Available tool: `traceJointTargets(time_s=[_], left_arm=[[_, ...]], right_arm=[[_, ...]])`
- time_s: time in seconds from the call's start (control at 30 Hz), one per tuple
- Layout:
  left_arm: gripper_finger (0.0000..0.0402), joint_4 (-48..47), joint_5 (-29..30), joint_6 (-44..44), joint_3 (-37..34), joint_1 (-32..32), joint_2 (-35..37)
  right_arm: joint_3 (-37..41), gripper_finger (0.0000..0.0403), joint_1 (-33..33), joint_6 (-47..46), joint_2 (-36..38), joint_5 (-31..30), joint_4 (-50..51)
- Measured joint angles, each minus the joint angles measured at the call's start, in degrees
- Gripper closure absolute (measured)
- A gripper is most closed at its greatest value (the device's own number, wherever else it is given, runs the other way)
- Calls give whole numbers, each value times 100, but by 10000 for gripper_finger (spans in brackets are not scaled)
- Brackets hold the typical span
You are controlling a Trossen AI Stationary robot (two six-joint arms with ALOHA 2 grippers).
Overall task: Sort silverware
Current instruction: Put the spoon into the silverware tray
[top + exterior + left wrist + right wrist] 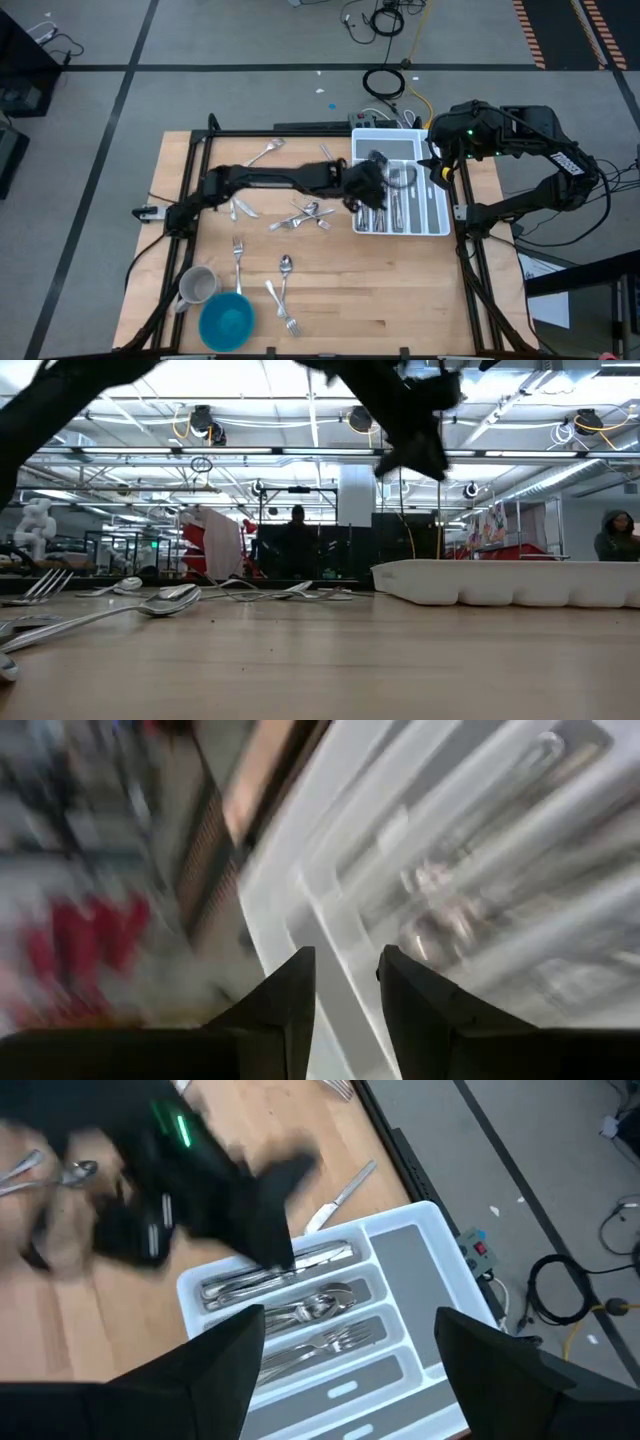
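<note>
A white organiser tray sits at the table's right side, with forks, spoons and knives lying in its long compartments. More silverware lies loose on the wood: a pile, a fork, a knife and several pieces toward the near edge. My left gripper hovers over the tray's left end; in its wrist view the fingers stand slightly apart with nothing between them. My right gripper is wide open, raised over the tray's far right corner.
A grey mug and a blue bowl stand near the table's near left corner. The black frame rail runs along the tray's right side. Bare wood lies in front of the tray. People show in the room behind.
</note>
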State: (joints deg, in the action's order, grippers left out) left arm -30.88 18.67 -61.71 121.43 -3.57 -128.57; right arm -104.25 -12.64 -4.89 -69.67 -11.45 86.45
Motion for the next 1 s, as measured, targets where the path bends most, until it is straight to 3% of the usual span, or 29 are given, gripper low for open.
traceJointTargets(time_s=[0.1,0.27,0.33,0.43,0.57,0.7,0.83,1.0], left_arm=[[283,-1286,21,1623,0,-58,631],[283,-3595,-1227,4250,6,-375,1449],[283,-4124,-1624,4943,2,-553,1622],[283,-4506,-1735,5265,-157,-728,1885],[283,-4444,-1812,5015,-1085,-797,2238],[283,-3582,-2079,5064,-2587,-805,2853],[283,-2570,-2491,5848,-4127,-446,3624],[283,-1849,-2377,7309,-5323,485,4617]], right_arm=[[0,117,0,0,0,-101,14],[2,117,-2,-34,0,-103,8],[2,117,0,-67,0,-126,4],[2,117,0,-113,0,-215,2],[2,117,0,-192,0,-215,-5],[2,117,0,-349,0,-209,5],[2,117,0,-394,0,-210,5],[2,117,0,-445,0,-204,-1]])
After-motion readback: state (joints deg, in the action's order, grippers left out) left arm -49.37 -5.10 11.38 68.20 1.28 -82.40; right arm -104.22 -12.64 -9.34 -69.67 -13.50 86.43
